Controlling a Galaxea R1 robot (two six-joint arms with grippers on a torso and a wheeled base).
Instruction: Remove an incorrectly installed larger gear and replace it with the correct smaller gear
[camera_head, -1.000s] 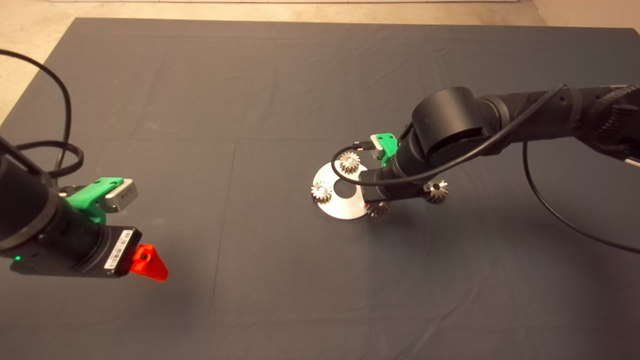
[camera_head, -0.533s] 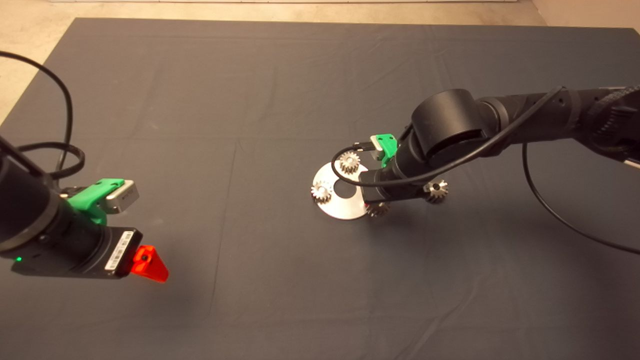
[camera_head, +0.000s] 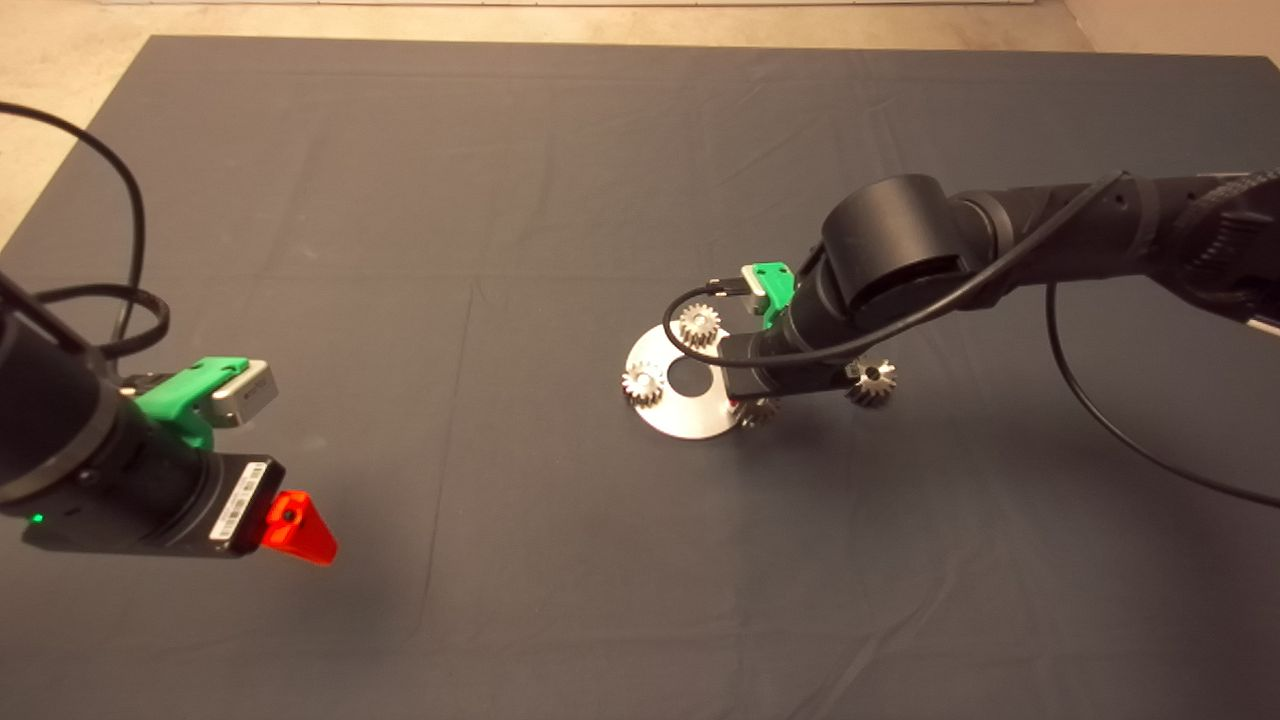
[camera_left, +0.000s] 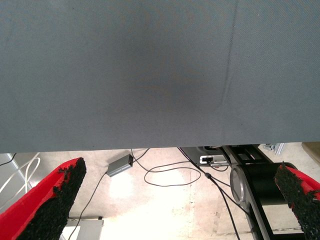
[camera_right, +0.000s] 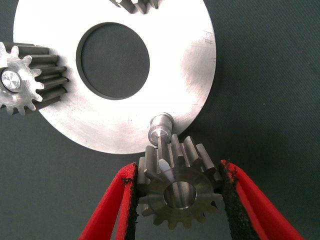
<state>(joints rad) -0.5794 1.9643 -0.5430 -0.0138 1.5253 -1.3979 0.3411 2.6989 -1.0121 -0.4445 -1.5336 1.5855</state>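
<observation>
Four gears (camera_head: 699, 325), one steel disc (camera_head: 690, 410), two grippers (camera_head: 300, 528).

Dark grey creased cloth mat (camera_head: 520, 200) over tabletop; pale beige concrete floor (camera_head: 60, 90) beyond; loose black cables (camera_left: 170, 175), small grey box (camera_left: 119, 165) on floor.

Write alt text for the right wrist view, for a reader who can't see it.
The right gripper holds the smaller gear between its red fingers, just off a bare steel peg at the edge of a round metal plate with a centre hole. A paler gear sits on another peg, a third partly visible at the plate's far edge.
</observation>
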